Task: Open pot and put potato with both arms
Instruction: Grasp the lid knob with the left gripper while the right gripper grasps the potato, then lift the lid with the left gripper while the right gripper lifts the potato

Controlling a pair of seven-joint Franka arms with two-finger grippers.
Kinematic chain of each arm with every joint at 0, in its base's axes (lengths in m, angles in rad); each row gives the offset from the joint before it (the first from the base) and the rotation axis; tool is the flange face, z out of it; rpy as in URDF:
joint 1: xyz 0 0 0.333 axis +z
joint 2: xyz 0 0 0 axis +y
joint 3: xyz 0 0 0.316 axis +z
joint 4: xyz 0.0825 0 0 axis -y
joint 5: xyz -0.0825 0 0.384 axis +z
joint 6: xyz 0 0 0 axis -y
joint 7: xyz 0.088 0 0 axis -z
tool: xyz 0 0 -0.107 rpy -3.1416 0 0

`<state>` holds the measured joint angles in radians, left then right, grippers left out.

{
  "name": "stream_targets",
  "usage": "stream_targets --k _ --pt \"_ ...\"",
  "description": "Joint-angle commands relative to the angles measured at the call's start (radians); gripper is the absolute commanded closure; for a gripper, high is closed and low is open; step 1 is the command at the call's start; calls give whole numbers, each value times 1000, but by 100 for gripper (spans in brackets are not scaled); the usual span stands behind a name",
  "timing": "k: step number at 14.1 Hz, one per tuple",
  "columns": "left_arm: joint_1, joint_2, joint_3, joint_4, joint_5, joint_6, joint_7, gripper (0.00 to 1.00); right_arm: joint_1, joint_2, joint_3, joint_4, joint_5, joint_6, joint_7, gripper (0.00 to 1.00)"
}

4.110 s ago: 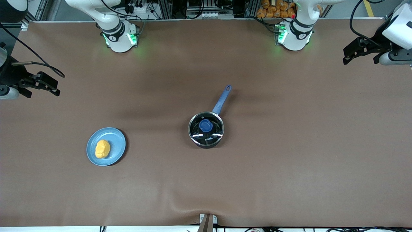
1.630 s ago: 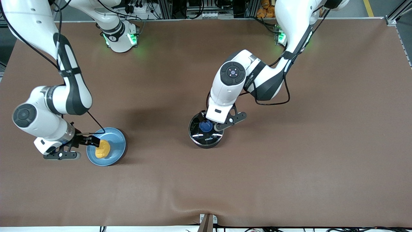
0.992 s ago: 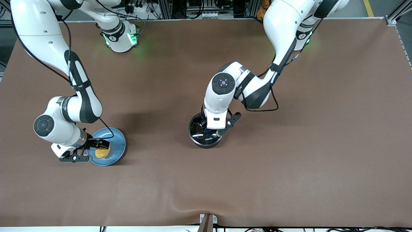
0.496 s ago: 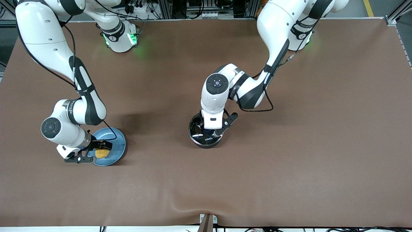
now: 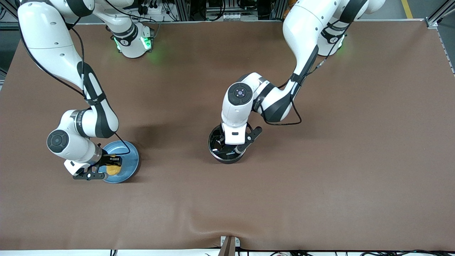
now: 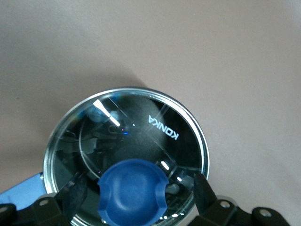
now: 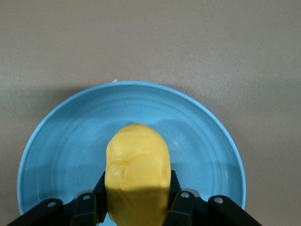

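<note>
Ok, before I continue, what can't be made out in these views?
- Pot handle: front view, hidden under the left arm; left wrist view, cut off by the edge.
- Inside the pot: left wrist view, glare on the glass lid masks it.
- Potato underside: right wrist view, hidden by the potato itself and the right end effector shut on it; contact with the plate unclear.
- Left end effector: open beside the knob; its fingertip depth unclear.

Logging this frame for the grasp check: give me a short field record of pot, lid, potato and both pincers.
pot: mid-table, lid on
lid knob: blue, between the left fingers, gaps either side
left pincer: open, straddling the knob
potato: on the plate
plate: light blue, toward the right arm's end of the table
right pincer: fingers against the potato's sides, potato not lifted
</note>
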<state>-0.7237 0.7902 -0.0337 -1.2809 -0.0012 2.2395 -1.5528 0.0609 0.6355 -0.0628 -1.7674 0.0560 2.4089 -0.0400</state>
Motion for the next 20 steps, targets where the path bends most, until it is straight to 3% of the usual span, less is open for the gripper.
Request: stream_targets --k 1,11,13,17,19,20 --pt "-25 24 25 35 18 15 -13 0 -9 -94 5 9 16 -111 0 100" --pt "-28 26 23 25 21 9 -4 0 0 -474 5 35 16 -460 -3 100" --pt "-28 26 23 22 21 6 6 6 0 -513 5 83 16 -569 -4 100" --pt "-23 24 23 17 20 3 19 34 -3 -580 1 150 7 -740 -6 100" --pt "-22 21 21 18 21 -12 22 55 -10 -593 0 151 16 -746 -8 100" --pt "-22 15 23 18 23 -36 49 73 -6 -591 1 152 18 -742 -6 100"
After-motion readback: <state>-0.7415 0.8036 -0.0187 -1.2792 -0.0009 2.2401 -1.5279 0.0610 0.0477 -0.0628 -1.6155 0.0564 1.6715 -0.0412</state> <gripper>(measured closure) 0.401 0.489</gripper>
